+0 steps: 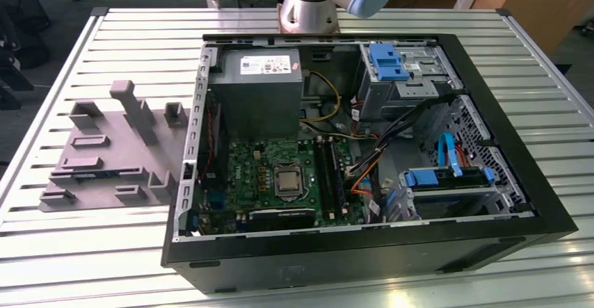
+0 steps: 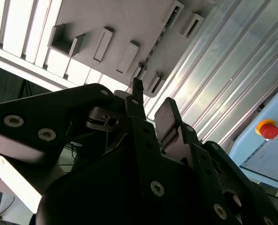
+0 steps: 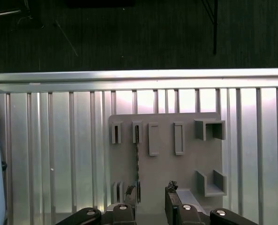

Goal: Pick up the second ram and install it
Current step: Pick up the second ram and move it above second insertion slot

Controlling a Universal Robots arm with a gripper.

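A silver table point(image 1: 83, 266) made of long metal strips has 2 things lying on it. A flat grey plate point(image 1: 102, 158) with small blocks sticking up lies toward the exterior view's left. A big black computer case point(image 1: 371, 263), open on top, sits just beside it on that view's right

We see an open black computer case point(image 1: 371, 252) on the slatted metal counter point(image 1: 93, 266), its grey power supply point(image 1: 255, 99) beside the green motherboard point(image 1: 246, 172); a grey holder plate point(image 1: 107, 155) lies at the exterior view's left.
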